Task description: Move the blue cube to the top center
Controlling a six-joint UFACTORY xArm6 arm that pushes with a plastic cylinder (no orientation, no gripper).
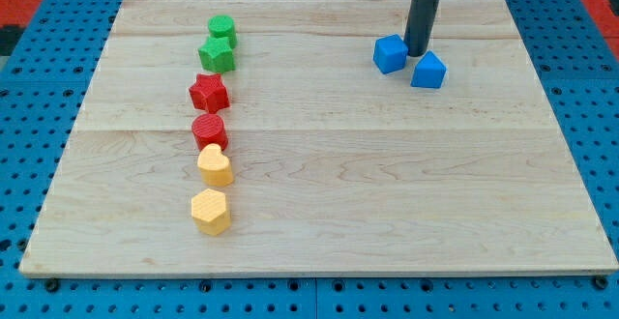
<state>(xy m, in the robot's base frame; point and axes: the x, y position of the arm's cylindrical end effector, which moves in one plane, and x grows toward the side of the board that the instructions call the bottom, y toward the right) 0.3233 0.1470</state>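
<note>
Two blue blocks lie at the view's upper right of the wooden board (387, 184). The blue cube (391, 54) is the left one. A second blue block (428, 70), wedge-like in shape, lies just to its right and slightly lower. My tip (417, 51) comes down from the view's top and stands between the two, touching or nearly touching the cube's right side and the other block's upper left.
A column of blocks runs down the view's left: a green cylinder (222, 27), a green star-like block (218, 55), a red star (208, 93), a red cylinder (209, 130), a yellow rounded block (215, 165) and a yellow hexagon (210, 211). Blue pegboard surrounds the board.
</note>
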